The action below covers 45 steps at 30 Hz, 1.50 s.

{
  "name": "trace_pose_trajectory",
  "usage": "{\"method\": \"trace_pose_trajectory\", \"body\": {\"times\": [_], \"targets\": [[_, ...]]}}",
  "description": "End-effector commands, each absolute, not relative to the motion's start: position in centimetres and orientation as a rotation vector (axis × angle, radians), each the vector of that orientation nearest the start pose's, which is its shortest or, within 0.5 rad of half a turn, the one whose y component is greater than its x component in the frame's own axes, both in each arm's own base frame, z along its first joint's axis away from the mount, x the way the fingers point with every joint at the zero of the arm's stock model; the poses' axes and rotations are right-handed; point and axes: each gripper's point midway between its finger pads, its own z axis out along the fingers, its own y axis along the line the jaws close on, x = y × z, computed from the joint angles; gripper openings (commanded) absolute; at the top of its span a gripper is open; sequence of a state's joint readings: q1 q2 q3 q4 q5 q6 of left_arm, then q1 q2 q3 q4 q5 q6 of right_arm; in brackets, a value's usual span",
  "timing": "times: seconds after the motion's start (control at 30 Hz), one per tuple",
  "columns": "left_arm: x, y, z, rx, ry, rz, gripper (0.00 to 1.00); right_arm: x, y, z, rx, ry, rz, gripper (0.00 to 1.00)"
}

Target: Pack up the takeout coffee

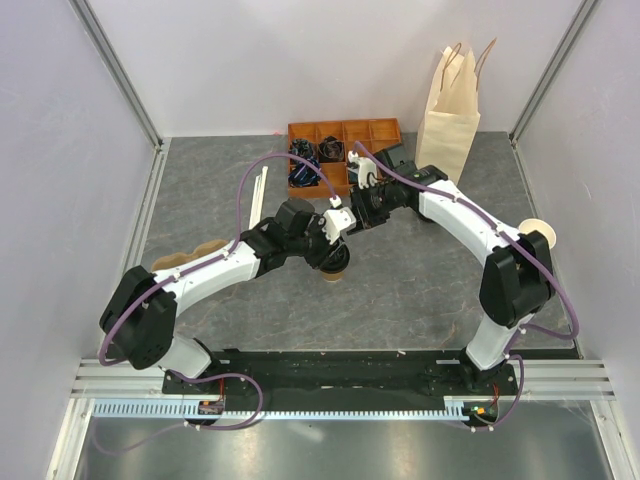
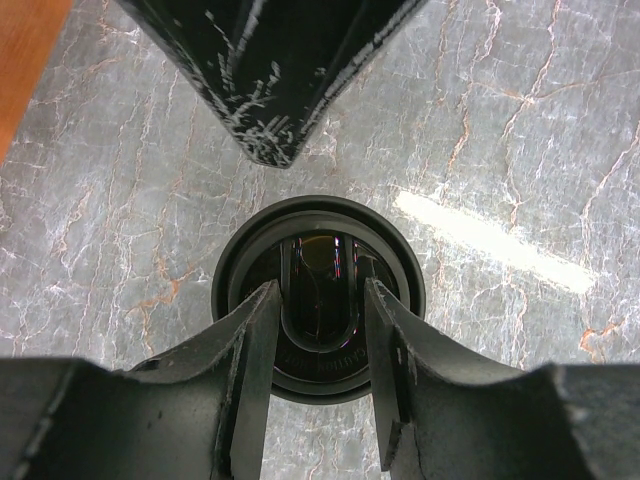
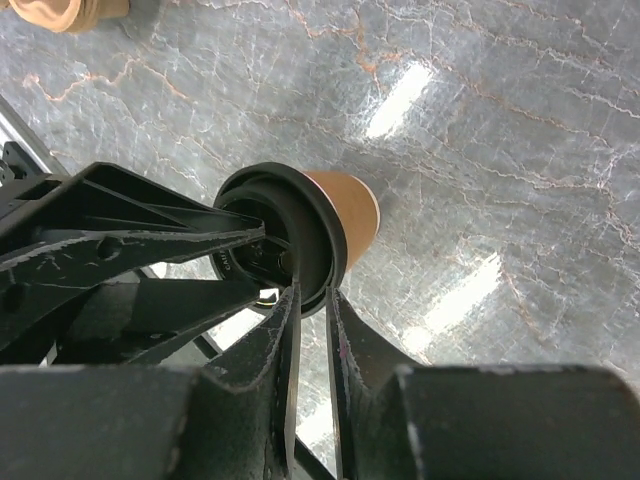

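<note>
The takeout coffee [image 1: 338,268], a tan paper cup with a black lid, stands on the grey table at mid-centre. My left gripper [image 1: 335,240] is right above it. In the left wrist view the left gripper [image 2: 322,300] is open, its fingers set over the lid [image 2: 320,215] on both sides of the lid's oval recess. My right gripper [image 1: 358,212] comes in from the far side. In the right wrist view the right gripper [image 3: 312,292] has its jaws almost together, with the fingertips at the lid's rim; the tan cup wall [image 3: 350,205] shows beyond. The right fingers [image 2: 270,80] hang just past the lid.
A tall cream paper bag [image 1: 450,120] stands open at the back right. An orange compartment tray [image 1: 372,131] holding dark items sits beside it. A brown pulp carrier [image 1: 185,258] lies at the left, white sticks [image 1: 258,195] behind it, and a pale cup [image 1: 535,235] at the right.
</note>
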<state>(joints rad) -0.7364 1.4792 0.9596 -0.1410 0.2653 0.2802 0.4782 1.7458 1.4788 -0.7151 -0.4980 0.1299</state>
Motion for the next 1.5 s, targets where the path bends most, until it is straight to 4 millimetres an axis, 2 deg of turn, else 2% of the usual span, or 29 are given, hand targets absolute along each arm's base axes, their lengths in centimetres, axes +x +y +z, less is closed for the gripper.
{"method": "trace_pose_trajectory", "body": {"times": [0.0,0.03,0.13,0.2,0.3,0.37,0.43,0.53,0.6,0.77,0.8,0.93,1.03,1.13,1.33,1.47], "targets": [[26.8,-29.2,10.2,1.287,1.95,-0.529,0.46,32.4,26.6,16.1,-0.631,2.513,0.851,0.23],[26.8,-29.2,10.2,1.285,1.95,-0.53,0.46,32.4,26.8,15.1,-0.639,2.524,0.843,0.23],[26.7,-29.3,10.0,1.289,1.955,-0.537,0.46,30.9,27.1,11.2,-0.663,2.603,0.842,0.22],[26.7,-29.2,9.7,1.293,1.957,-0.534,0.46,28.8,27.6,8.3,-0.722,2.666,0.814,0.21],[26.7,-29.1,9.4,1.296,1.962,-0.531,0.46,28.5,26.4,5.1,-0.738,2.73,0.704,0.21],[26.7,-29.1,9.3,1.3,1.963,-0.532,0.46,29.1,25.3,4.8,-0.705,2.76,0.678,0.19],[26.6,-29.0,9.2,1.302,1.963,-0.531,0.46,30.1,24.1,5.7,-0.661,2.755,0.663,0.18],[26.5,-29.0,8.9,1.303,1.968,-0.533,0.46,31.1,23.7,8.0,-0.643,2.71,0.669,0.19],[26.5,-29.0,9.0,1.301,1.968,-0.536,0.46,31.6,24.1,10.1,-0.652,2.657,0.69,0.2],[26.5,-29.0,9.3,1.299,1.958,-0.536,0.46,31.8,24.4,12.9,-0.709,2.614,0.714,0.33],[26.4,-29.0,9.2,1.302,1.958,-0.537,0.46,31.7,24.2,13.2,-0.728,2.611,0.71,0.4],[26.2,-28.8,9.4,1.296,1.941,-0.54,0.46,31.8,23.9,15.4,-0.742,2.592,0.713,0.49],[25.9,-28.7,9.2,1.298,1.938,-0.549,0.46,32.0,23.3,16.5,-0.828,2.554,0.662,0.6],[25.8,-28.7,8.8,1.303,1.934,-0.552,0.46,32.1,22.5,17.0,-0.849,2.55,0.626,0.66],[25.5,-28.3,7.7,1.29,1.963,-0.554,0.46,31.5,21.3,17.1,-0.903,2.581,0.561,0.68],[25.2,-28.3,7.8,1.295,1.957,-0.564,0.46,30.8,20.7,17.3,-0.916,2.594,0.541,0.69]]}}
